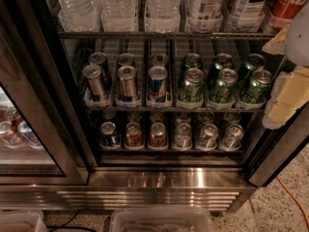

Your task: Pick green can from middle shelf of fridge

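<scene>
Six green cans (222,86) stand upright on the right half of the middle shelf (169,108) of the fridge (67,124). They fill three white lanes, two deep: three at the front edge and three just behind, silver tops up. Six slim blue cans (127,83) fill the left half of the same shelf in the same order.

One gripper (286,93) shows at the right edge of the view, in front of the fridge's right frame and level with the middle shelf. It is just beside the rightmost front green can. Only its cream-coloured side is in view, and it is released, but I cannot tell whether it touches that can.

Above, water bottles (116,4) line the top shelf, with a red bottle (289,4) at the far right. Below, small cans (157,133) sit two deep on the lower shelf, bronze and silver ones among them. Under that runs the shiny steel base (169,178).

On the speckled floor in front lies a clear plastic tub (161,220), and an orange cable (294,197) runs along the right. Behind the glass door (29,105) at left, a few more cans show dimly.
</scene>
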Available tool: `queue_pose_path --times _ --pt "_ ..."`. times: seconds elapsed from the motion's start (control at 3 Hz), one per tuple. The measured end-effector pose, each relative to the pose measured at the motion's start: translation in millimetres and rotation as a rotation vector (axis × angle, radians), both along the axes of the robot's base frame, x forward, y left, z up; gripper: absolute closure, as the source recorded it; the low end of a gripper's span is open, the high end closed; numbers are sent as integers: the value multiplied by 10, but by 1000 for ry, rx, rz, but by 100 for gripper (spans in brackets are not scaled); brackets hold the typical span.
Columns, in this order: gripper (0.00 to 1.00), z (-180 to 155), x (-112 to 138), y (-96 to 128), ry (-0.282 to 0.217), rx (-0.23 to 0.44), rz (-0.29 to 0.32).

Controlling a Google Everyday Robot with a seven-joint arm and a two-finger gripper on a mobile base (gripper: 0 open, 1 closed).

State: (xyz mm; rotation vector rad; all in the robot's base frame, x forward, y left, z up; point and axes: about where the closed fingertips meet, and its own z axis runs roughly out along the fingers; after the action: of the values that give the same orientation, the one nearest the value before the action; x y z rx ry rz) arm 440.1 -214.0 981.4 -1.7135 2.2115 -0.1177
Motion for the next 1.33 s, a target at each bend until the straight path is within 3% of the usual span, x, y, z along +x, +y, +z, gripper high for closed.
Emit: queue_pose_path --times 0.67,1.0,1.33 --pt "0 18 -34 94 0 40 -2" --pt "0 42 -104 235 -13 170 -33" --pt "0 68 -192 500 -41 361 -83"
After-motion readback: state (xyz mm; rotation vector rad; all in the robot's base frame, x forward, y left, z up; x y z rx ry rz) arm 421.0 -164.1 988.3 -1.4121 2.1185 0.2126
